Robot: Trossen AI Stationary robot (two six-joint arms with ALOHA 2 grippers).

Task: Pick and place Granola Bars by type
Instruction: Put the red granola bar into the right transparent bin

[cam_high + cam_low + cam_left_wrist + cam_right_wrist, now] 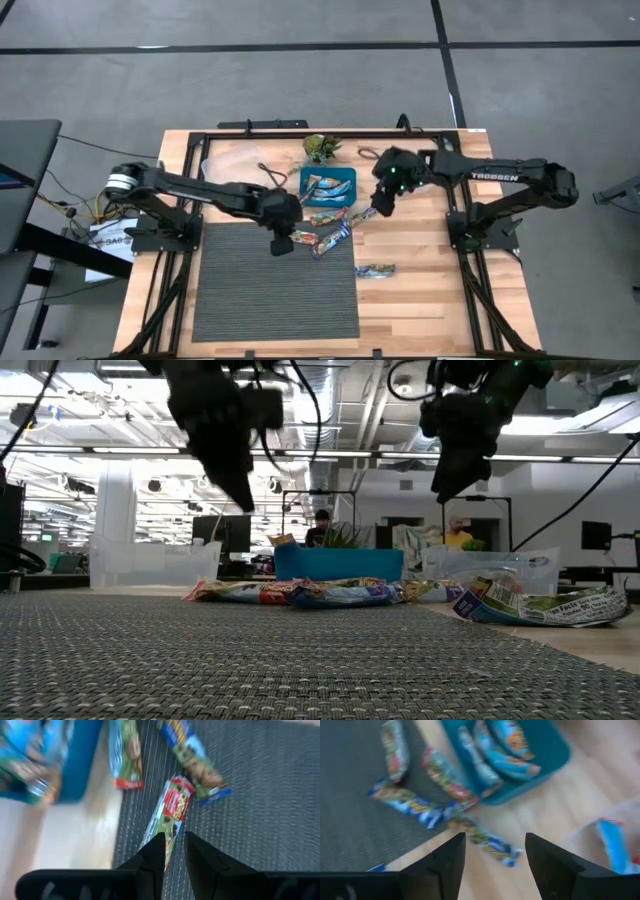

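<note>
Several granola bars lie in a blue tray (328, 186) (545, 757) near the table's far edge. More bars (330, 230) (300, 593) lie flat in a loose cluster just in front of it, at the mat's far edge. One bar (376, 269) (545, 605) lies apart on the bare wood. My left gripper (282, 242) (238, 485) hovers above the mat beside the cluster, its fingers narrowly open over a green and red bar (172, 810). My right gripper (381, 203) (455, 480) hangs half open to the right of the tray, above the table, over a bar (487, 841).
A dark ribbed mat (275, 285) covers the table's near middle. A small green plant figure (320, 148) stands behind the tray. A clear bag or bin (232, 160) sits at the far left. In the right wrist view a blue bar (615, 845) lies in clear plastic. People show far behind the table (322, 525).
</note>
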